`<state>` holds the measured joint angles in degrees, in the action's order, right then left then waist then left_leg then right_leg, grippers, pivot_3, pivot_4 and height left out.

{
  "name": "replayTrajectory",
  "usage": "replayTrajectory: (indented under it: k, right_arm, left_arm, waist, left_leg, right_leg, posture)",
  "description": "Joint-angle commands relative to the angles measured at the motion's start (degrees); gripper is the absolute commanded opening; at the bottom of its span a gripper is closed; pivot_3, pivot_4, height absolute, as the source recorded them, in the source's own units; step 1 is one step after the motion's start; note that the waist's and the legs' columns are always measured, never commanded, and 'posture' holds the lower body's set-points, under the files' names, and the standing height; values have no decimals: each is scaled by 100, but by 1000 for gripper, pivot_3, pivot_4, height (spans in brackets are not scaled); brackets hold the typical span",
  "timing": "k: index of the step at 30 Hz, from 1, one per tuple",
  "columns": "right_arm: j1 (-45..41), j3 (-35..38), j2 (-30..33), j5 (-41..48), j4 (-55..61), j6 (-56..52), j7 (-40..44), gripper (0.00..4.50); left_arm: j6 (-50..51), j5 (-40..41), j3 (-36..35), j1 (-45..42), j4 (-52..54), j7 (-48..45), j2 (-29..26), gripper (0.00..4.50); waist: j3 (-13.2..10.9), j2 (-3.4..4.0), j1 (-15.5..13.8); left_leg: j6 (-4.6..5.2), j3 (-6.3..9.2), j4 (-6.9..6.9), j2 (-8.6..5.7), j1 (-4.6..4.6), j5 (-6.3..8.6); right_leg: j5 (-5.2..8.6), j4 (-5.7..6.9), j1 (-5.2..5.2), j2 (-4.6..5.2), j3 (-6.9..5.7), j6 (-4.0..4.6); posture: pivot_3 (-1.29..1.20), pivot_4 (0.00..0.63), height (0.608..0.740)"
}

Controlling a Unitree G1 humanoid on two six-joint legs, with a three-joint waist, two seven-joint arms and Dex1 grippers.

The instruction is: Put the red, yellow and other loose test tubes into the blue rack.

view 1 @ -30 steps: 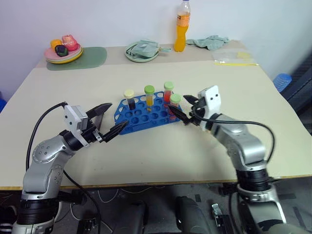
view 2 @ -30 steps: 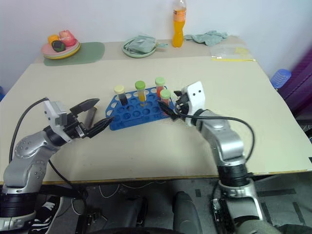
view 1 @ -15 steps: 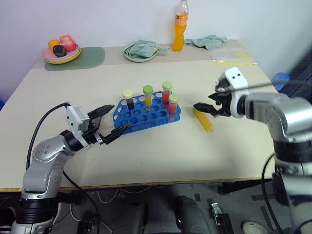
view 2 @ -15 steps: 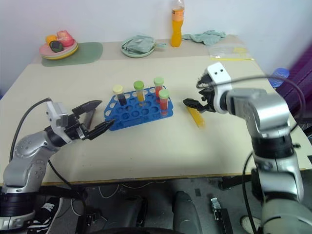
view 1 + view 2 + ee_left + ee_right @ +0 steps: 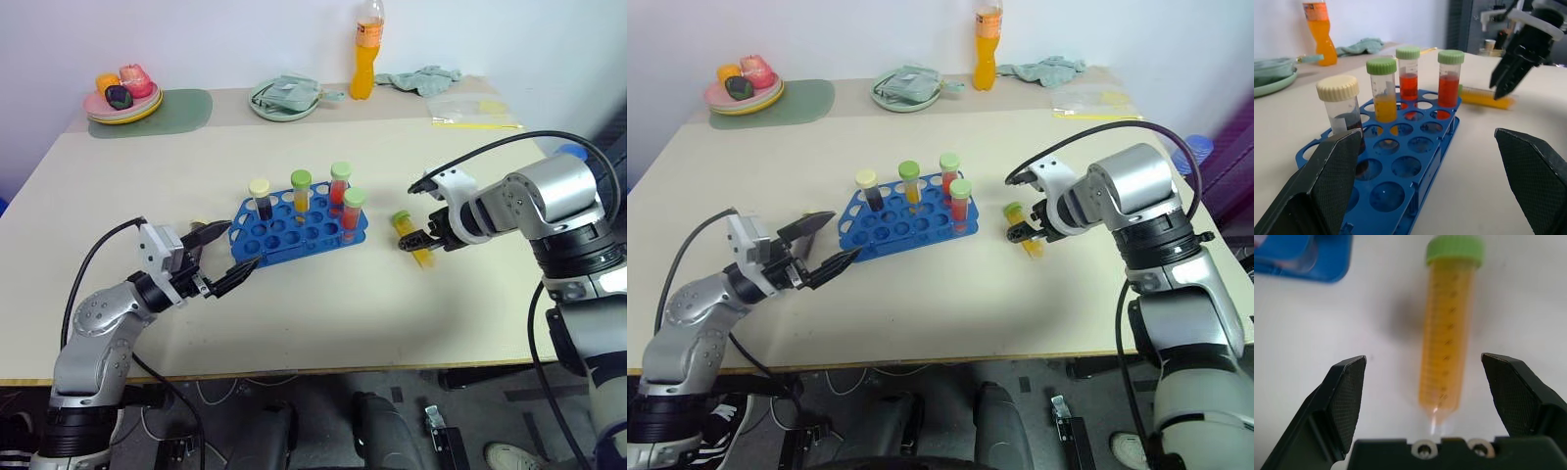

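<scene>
On the beige table [image 5: 323,313] the blue rack [image 5: 299,230] stands near the middle with four capped tubes upright in it: a cream-capped dark tube [image 5: 260,197], a green-capped yellow tube [image 5: 300,191], and two green-capped red tubes [image 5: 340,184] at the rack's right end. A loose yellow tube [image 5: 415,238] with a green cap lies flat on the table just to the right of the rack, apart from it. The right gripper [image 5: 423,238] hangs directly over this tube, pointing down, its jaws spread wide on either side of the tube without touching it, as the right wrist view shows; from the head views it may be very near the table, though the gap is hard to judge. The left gripper [image 5: 227,266] sits at the rack's left end, jaws spread and empty, aimed along the rack. At the far edge are an orange drink bottle [image 5: 366,51], a plate of fruit [image 5: 124,98] and a green cloth [image 5: 421,80].
</scene>
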<state>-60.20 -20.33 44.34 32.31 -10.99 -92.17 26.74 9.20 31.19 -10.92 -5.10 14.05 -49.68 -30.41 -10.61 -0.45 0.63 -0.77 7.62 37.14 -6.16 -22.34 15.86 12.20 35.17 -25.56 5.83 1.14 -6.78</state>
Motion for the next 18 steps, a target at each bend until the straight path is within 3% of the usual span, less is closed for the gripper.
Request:
replayTrajectory:
  k: [1,5,17,18]
  right_arm:
    - [-205,-345,354,324,-311,-33,-77,4129]
    - [-374,-551,328,783,-472,-33,-247,4129]
    - [-530,-430,-271,652,-1191,-33,-895,4129]
    - [-491,-402,-291,624,-1197,-33,-944,3631]
  left_arm:
    - [-170,-15,-91,181,304,97,50,4500]
    - [-238,-52,-61,302,356,177,113,4500]
    - [-220,-45,-93,436,553,318,138,4500]
    - [-208,-33,-104,443,571,328,130,4500]
  waist:
    - [0,0,0]
    - [0,0,19]
    - [2,1,12]
    - [2,1,12]
  left_leg:
    - [0,-1,0,0,0,0]
    - [-5,-2,0,0,0,-3]
    - [-13,-2,2,2,1,-8]
    - [-12,-2,2,3,1,-7]
  right_leg:
    - [0,0,0,0,0,0]
    - [0,-2,0,0,1,0]
    - [-6,0,0,-3,1,3]
    - [-6,0,0,-4,1,3]
  posture:
    - [0,150,740]
    - [0,150,740]
    - [0,150,740]
    - [0,150,740]
